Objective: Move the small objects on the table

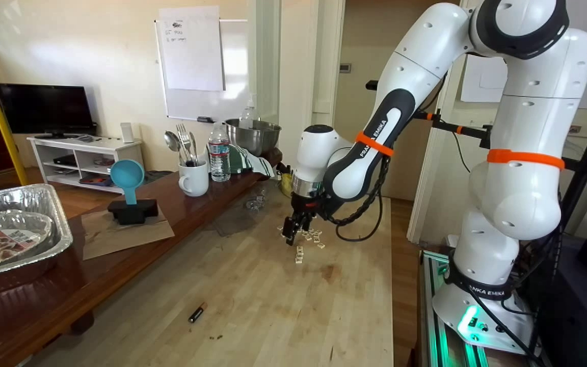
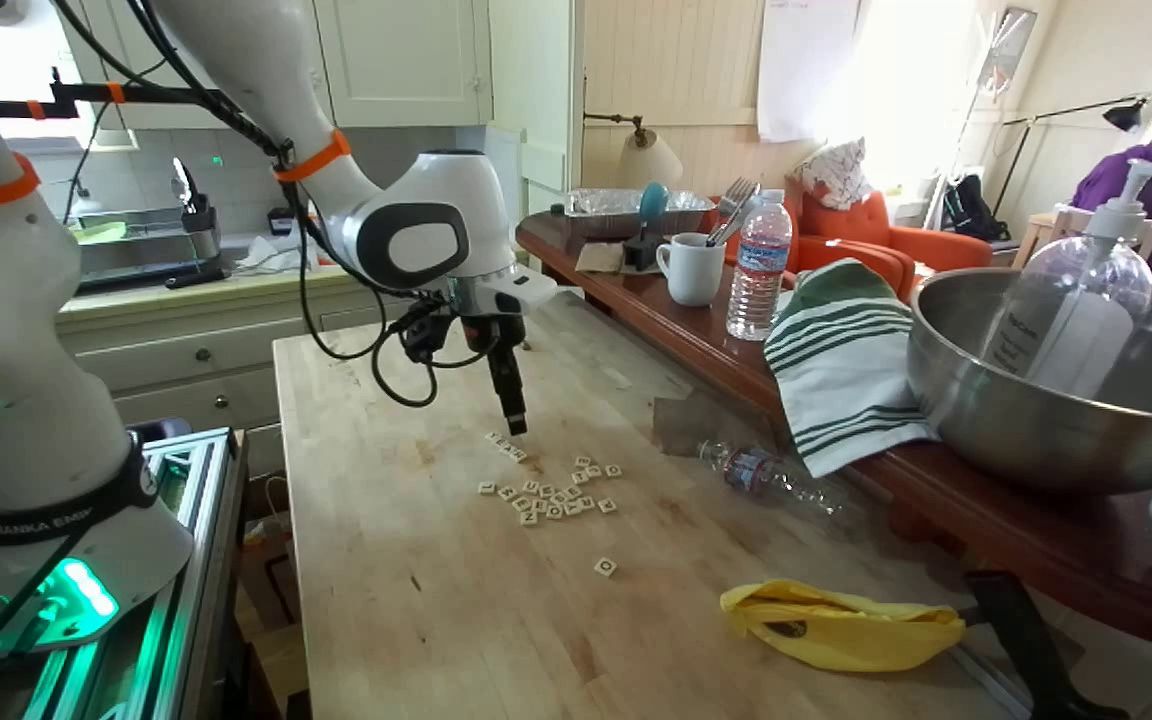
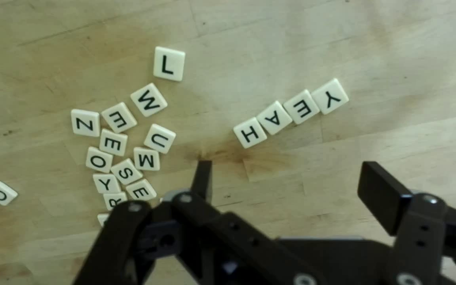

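Note:
The small objects are cream letter tiles lying flat on the wooden table (image 1: 252, 290). In the wrist view a loose cluster of tiles (image 3: 126, 171) lies left. A slanted row of tiles (image 3: 301, 106) reading H, A, E, Y lies right of it, and a lone O tile (image 3: 1, 193) sits far left. The tiles also show in both exterior views (image 1: 316, 235) (image 2: 554, 511). My gripper (image 3: 291, 186) is open, with bare table between its fingers. It points down over the table, close to the row, in an exterior view (image 2: 516, 425). One finger hides part of the cluster.
A battery (image 1: 197, 312) lies on the table. A fallen clear bottle (image 2: 761, 475) and a yellow bag (image 2: 841, 630) lie along its side. A raised dark-red counter (image 1: 171, 204) borders the table, bearing a mug (image 1: 193, 179), a water bottle (image 1: 219, 160) and a steel bowl (image 2: 1046, 430).

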Robot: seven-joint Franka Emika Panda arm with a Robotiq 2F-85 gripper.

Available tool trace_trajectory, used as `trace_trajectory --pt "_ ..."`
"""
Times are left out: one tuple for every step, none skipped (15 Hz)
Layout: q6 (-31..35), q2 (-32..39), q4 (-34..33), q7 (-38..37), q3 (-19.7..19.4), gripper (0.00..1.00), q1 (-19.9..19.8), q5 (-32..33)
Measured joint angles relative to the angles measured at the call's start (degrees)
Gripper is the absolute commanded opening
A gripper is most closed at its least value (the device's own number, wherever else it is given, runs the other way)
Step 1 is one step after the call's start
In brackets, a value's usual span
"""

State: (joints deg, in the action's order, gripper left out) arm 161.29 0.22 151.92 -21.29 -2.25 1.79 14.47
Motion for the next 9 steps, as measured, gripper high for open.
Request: trace_trajectory --pt "0.00 -0.26 0.00 1.30 0.31 1.00 0.00 0.08" --pt "0.00 -0.50 0.01 2.62 0.60 1.00 -0.01 0.10" --pt "0.00 -0.72 0.01 3.77 0.86 1.00 -0.01 0.12" --pt "0.00 -0.88 0.01 4.77 1.07 1.00 -0.01 0.12" --pt "0.00 -0.98 0.01 5.69 1.27 1.00 -0.01 0.11" --pt "0.00 -1.04 0.01 6.47 1.47 1.00 -0.01 0.10" --pt "-0.01 -1.05 0.01 6.96 1.62 1.00 -0.01 0.10" --pt "-0.02 -1.06 0.01 7.11 1.72 1.00 -0.01 0.10" --pt "-0.02 -1.07 0.01 7.17 1.77 1.00 -0.01 0.10"
